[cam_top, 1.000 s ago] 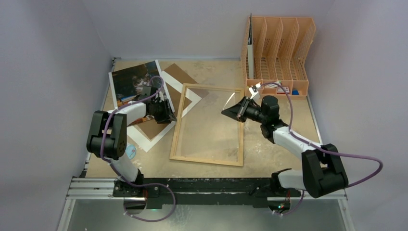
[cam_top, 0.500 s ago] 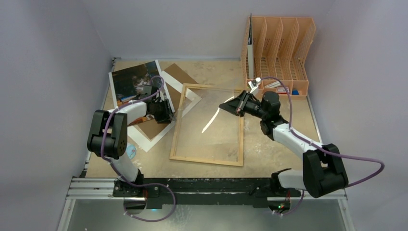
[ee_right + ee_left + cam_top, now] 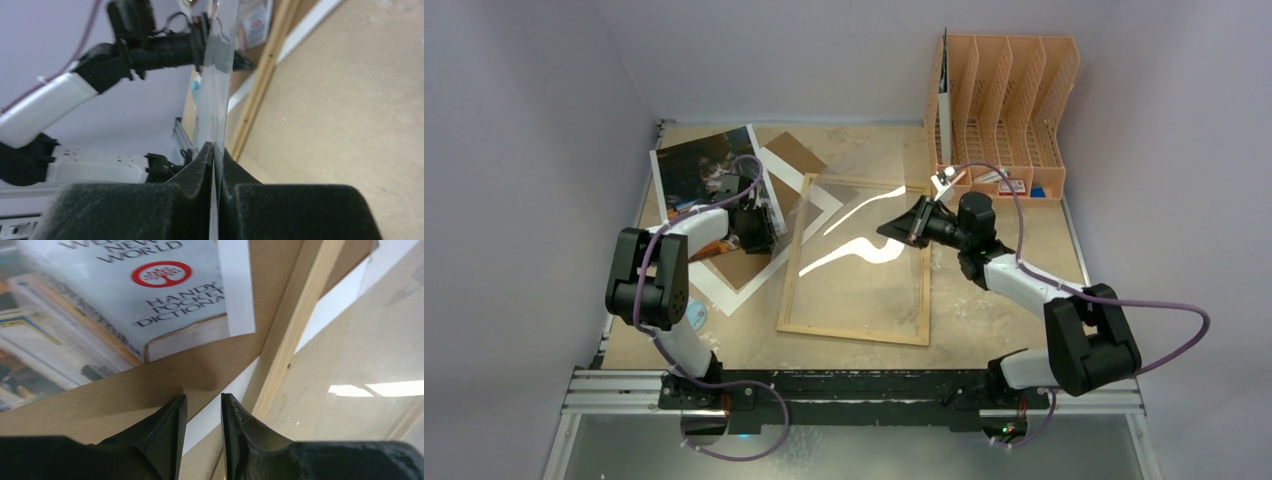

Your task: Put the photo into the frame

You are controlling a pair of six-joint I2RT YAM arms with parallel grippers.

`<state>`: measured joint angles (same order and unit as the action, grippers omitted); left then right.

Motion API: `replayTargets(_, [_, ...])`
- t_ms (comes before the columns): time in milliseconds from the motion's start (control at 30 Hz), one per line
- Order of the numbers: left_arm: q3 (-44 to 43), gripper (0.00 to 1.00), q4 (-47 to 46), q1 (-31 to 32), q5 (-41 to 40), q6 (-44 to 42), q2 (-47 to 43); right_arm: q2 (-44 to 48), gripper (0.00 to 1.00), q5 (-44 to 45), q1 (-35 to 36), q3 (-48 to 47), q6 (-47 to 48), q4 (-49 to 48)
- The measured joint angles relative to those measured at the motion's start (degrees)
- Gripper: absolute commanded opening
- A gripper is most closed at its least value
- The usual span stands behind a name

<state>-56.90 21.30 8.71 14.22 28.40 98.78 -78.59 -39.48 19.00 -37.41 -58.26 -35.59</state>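
Note:
The frame, a thin light-wood rectangle, lies flat mid-table; its rail also shows in the left wrist view. My right gripper is shut on the right edge of a clear pane, which is tilted up over the frame and catches glare. The photo lies at the back left, overlapping a brown backboard. My left gripper hangs open over the backboard and a white mat, just left of the frame, with nothing between its fingers.
An orange file organiser stands at the back right with a white sheet in its left slot. The white mat and backboard are spread under the frame's far-left corner. A small round disc lies near the left arm's base.
My right gripper has kept the pane's right edge at about the same height and drifted slightly back. The glare on the pane has grown. My left gripper's jaws have narrowed a little and shifted slightly back.

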Motion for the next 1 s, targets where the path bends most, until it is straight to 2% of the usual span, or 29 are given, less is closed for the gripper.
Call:
replayTargets(67, [-0.55,0.34,1.01,-0.02,-2.71,0.42,0.0,0.11,0.16,0.9,0.07,1.77,1.4,1.2])
replayTargets(333, [-1.38,0.34,2.6,0.07,-7.96,1.55,0.0,-1.09,0.17,6.05,0.57,10.43,2.25,4.7])
replayTargets(400, [-1.49,0.35,2.75,0.07,-8.2,1.55,0.07,-1.68,0.26,7.19,0.57,11.08,2.27,4.9])
replayTargets(500, [-1.53,0.35,2.73,0.04,-7.76,1.49,0.11,-2.71,0.47,8.15,0.57,11.08,2.71,4.85])
replayTargets(567, [-1.6,0.36,2.75,0.04,-7.26,1.36,0.11,-3.21,0.58,8.76,0.52,11.08,3.28,4.87])
replayTargets(700, [-1.6,0.36,2.78,0.04,-6.95,0.94,0.11,-4.0,0.69,9.75,0.37,11.02,4.22,4.61])
replayTargets(767, [-1.6,0.36,2.78,0.04,-6.95,0.92,0.11,-4.7,0.69,10.12,0.24,10.58,4.87,4.39])
replayTargets(833, [-1.6,0.36,2.78,0.04,-6.95,0.92,0.11,-5.46,0.64,10.93,0.09,9.9,5.62,4.39])
replayTargets(1000, [-1.6,0.36,2.78,0.04,-6.95,0.94,0.11,-7.26,0.34,12.96,-0.04,8.79,6.64,3.34])
